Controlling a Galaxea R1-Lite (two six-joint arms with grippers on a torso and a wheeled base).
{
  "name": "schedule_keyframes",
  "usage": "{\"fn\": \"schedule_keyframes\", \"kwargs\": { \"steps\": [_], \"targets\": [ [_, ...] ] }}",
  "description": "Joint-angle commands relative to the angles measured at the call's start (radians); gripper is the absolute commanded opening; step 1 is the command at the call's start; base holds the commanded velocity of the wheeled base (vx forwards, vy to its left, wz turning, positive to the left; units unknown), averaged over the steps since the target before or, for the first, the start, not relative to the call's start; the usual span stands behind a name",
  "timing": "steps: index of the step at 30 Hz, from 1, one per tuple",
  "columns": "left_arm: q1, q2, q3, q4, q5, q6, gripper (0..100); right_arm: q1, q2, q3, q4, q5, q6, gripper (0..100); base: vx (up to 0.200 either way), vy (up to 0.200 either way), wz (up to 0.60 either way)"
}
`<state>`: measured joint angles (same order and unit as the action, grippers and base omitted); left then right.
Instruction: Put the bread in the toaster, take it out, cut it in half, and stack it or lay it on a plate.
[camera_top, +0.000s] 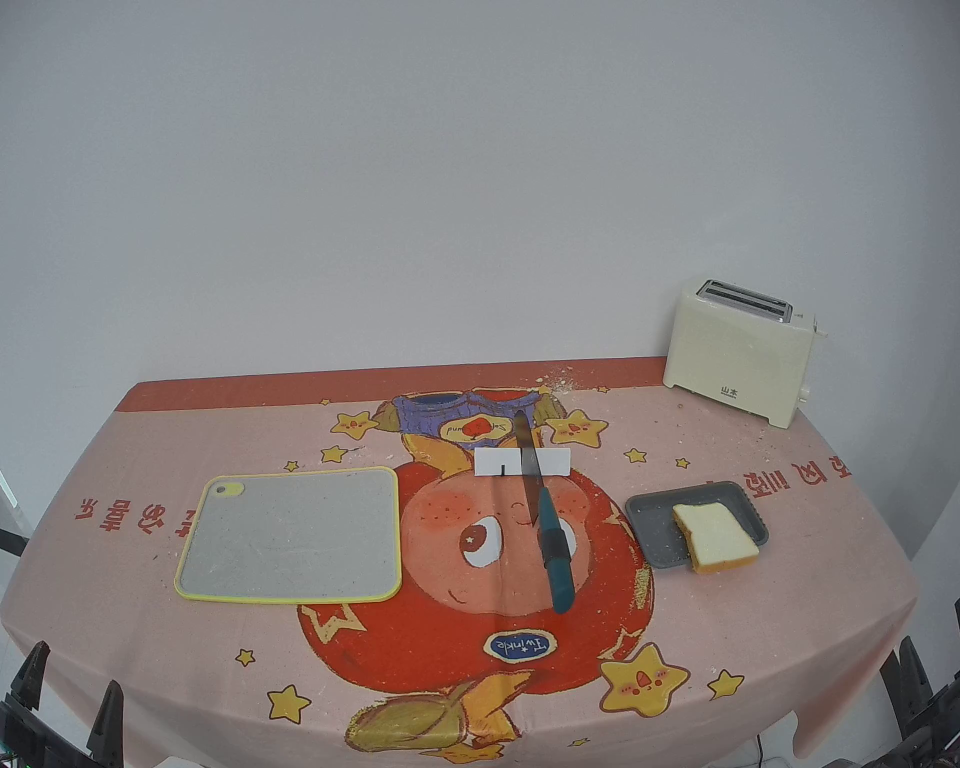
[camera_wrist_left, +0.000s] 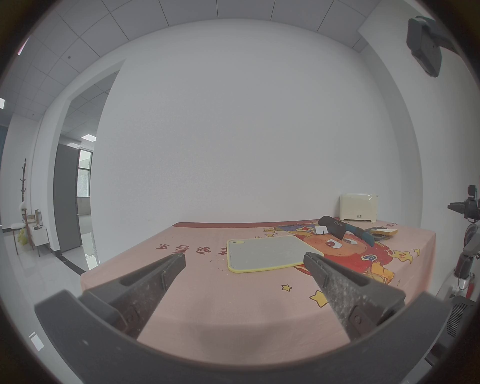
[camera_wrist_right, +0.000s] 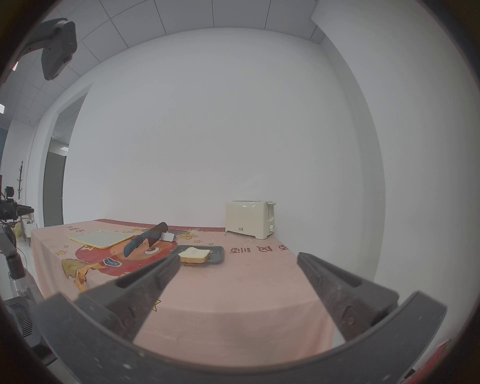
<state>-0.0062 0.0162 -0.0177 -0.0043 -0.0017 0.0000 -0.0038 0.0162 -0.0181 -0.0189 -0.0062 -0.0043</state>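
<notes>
You've got both arms parked off the near edge of the desk (camera_top: 150, 610), one at each near corner. Left gripper (camera_wrist_left: 244, 257) is spread wide with nothing between its fingers. Right gripper (camera_wrist_right: 237, 256) is the same: wide apart and holding nothing.

The bread (camera_top: 714, 536) is one slice lying flat in the grey plate (camera_top: 650, 518) on the right side of the desk. It sits toward the plate's right end and overlaps the near rim.

The toaster (camera_top: 738, 350) is upright at the far right corner, close to the wall, slots facing up. It is well apart from the plate.

The knife (camera_top: 545, 520) is mid-desk, between the cutting board (camera_top: 290, 535) and the plate and touching neither. Its blade is propped on a small white rest (camera_top: 492, 461), and the teal handle points toward you, down on the cloth. The cutting board lies flat on the left, grey with a yellow-green rim.

Crumbs (camera_top: 560, 381) are scattered near the far edge, behind the knife rest.
</notes>
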Motion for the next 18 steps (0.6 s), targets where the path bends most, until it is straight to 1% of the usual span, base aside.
{"fn": "schedule_keyframes", "kwargs": {
  "steps": [1,2,9,11,12,13,14,15,16,17,18],
  "targets": [
    [0.002,-0.004,0.018,0.000,0.000,0.000,100,-0.019,0.008,-0.135,-0.056,0.005,0.010,100,0.000,0.000,0.00],
    [0.000,-0.004,0.018,0.000,0.000,0.000,100,-0.025,0.087,-0.157,-0.030,0.008,0.013,100,0.000,0.000,0.00],
    [0.000,-0.004,0.018,0.000,0.000,0.000,100,0.002,0.047,-0.135,0.074,0.009,0.018,100,0.000,0.000,0.00],
    [0.000,-0.004,0.018,0.000,0.000,0.000,100,0.005,0.056,-0.137,0.088,0.009,0.044,100,0.000,0.000,0.00],
    [0.000,-0.004,0.018,0.000,0.000,0.000,100,0.008,0.071,-0.135,0.091,0.012,0.096,100,0.000,0.000,0.00],
    [0.002,-0.004,0.018,0.000,0.000,0.000,100,0.008,0.084,-0.135,0.093,0.018,0.130,100,0.000,0.000,0.00],
    [0.000,-0.004,0.018,0.000,0.000,0.000,100,0.011,0.110,-0.135,0.093,0.032,0.201,100,0.000,0.000,0.00],
    [0.000,-0.004,0.018,0.000,0.000,0.000,100,0.015,0.137,-0.135,0.093,0.055,0.277,100,0.000,0.000,0.00],
    [0.000,-0.004,0.018,0.000,0.000,0.000,100,0.019,0.169,-0.135,0.091,0.092,0.380,100,0.000,0.000,0.00],
    [0.000,-0.004,0.018,0.000,0.000,0.000,100,0.024,0.202,-0.138,0.091,0.140,0.489,100,0.000,0.000,0.00],
    [0.000,-0.004,0.018,0.000,0.000,0.000,100,0.030,0.225,-0.143,0.089,0.178,0.578,100,0.000,0.000,0.00]
  ]
}}
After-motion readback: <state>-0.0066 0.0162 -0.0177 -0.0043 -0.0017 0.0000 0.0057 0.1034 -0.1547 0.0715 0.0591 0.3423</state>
